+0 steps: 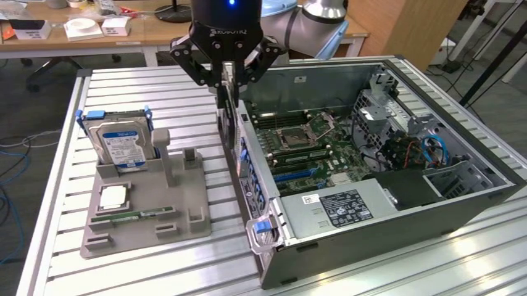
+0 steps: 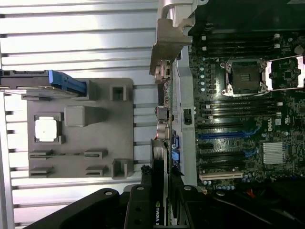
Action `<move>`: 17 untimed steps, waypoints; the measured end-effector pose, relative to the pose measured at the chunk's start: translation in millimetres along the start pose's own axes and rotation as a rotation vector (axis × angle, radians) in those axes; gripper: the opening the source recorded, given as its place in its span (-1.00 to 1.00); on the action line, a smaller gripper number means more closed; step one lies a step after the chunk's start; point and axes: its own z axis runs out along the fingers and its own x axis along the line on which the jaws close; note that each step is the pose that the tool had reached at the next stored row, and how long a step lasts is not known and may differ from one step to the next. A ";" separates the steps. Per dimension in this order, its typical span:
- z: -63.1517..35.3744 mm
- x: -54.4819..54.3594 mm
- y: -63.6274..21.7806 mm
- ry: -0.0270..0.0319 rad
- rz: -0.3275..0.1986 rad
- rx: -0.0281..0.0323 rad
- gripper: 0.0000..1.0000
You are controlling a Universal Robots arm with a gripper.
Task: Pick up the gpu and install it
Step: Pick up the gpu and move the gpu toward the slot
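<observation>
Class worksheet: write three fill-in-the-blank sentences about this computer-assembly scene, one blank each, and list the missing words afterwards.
1. The black gripper is ____ on the thin dark gpu card with a silvery metal bracket.
2. The boxy hard drive with the blue-white label stands in the ____ plastic tray.
3. The black computer case lies with its side ____, exposing the motherboard.

Missing words: shut; grey; open.
</observation>
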 end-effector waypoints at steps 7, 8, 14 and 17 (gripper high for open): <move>0.3 -9.6 0.7 0.0001 0.000 -0.0001 -0.47; 0.3 -11.3 0.9 0.0000 0.000 0.0000 -0.47; 0.4 -16.1 1.2 0.0001 0.000 0.0001 -0.47; 0.5 -17.3 1.3 0.0000 0.000 -0.0001 -0.47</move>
